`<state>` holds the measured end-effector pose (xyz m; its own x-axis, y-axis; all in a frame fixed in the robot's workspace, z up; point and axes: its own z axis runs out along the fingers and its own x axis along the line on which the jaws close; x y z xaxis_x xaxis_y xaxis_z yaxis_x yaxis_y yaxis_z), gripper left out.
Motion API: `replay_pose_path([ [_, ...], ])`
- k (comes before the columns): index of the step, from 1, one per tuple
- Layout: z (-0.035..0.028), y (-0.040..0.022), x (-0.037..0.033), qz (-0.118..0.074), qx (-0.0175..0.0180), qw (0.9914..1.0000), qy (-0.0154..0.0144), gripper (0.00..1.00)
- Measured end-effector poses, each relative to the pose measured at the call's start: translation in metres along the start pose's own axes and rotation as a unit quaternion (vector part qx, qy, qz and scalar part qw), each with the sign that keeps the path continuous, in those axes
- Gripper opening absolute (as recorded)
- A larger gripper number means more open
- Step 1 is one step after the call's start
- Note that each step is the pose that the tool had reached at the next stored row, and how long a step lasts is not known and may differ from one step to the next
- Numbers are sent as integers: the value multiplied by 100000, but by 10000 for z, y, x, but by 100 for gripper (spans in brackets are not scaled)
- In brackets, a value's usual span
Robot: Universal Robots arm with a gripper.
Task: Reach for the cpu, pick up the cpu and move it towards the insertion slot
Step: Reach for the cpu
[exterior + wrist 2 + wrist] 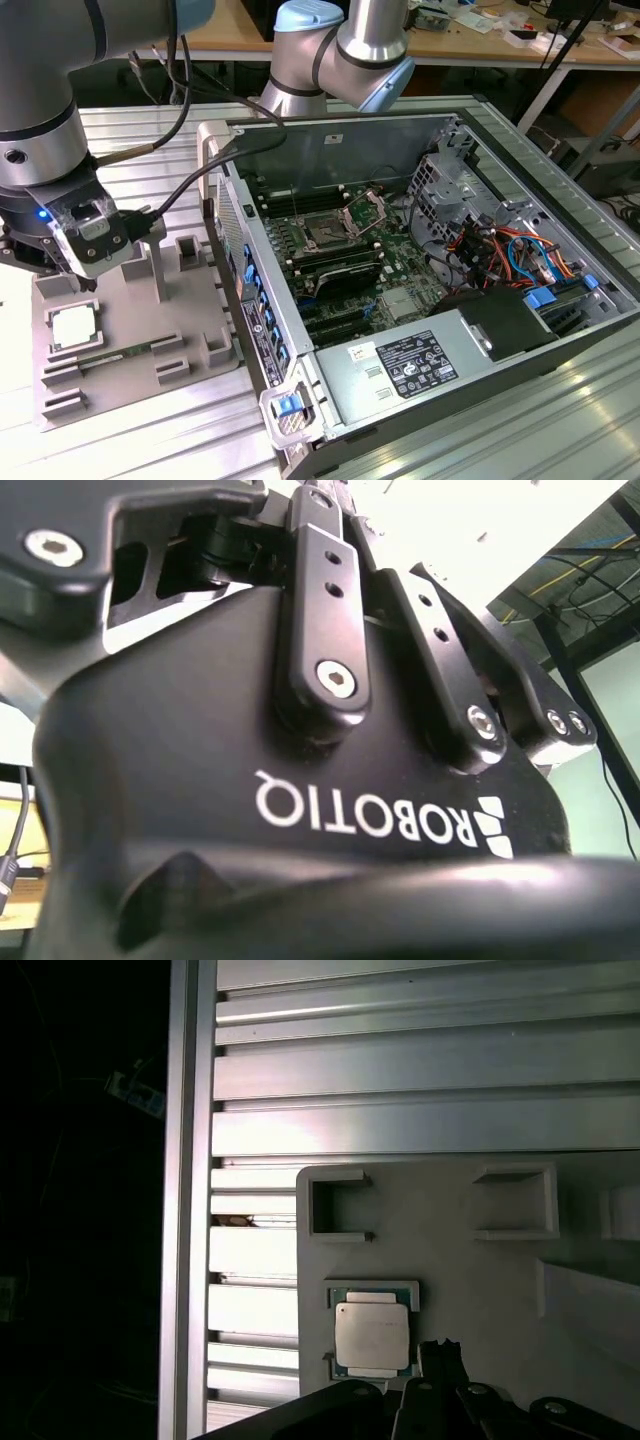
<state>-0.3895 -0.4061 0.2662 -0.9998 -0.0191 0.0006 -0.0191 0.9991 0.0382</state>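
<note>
Over at the exterior view's left, gripper [80, 268] poised low above the cpu [75, 325], with a thin gap visible between the two. Gripper fully closed. Nothing gripped as far as can be seen.

Cpu not lifted: lying flat, pale silver top up, in a shallow square recess of the grey holder [150, 330]. In the first wrist view, same cpu [372, 1332] with a greenish rim around its metal lid, and dark gripper parts just beside one edge. Close by in a groove of the holder, a thin green memory stick [120, 352]. Under the holder, a slatted aluminium table [140, 130].

Well apart, toward the exterior view's right, the insertion slot [325, 235]: a dark square socket on the motherboard inside the open computer case [340, 150], with its shiny silver bracket [366, 212] standing just beside it
</note>
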Motion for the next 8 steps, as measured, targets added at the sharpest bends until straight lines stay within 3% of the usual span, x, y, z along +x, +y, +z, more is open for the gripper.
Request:
replay_pose_path([
  [8, 23, -1, 5, 1, -4, 100000, -5, 11],
])
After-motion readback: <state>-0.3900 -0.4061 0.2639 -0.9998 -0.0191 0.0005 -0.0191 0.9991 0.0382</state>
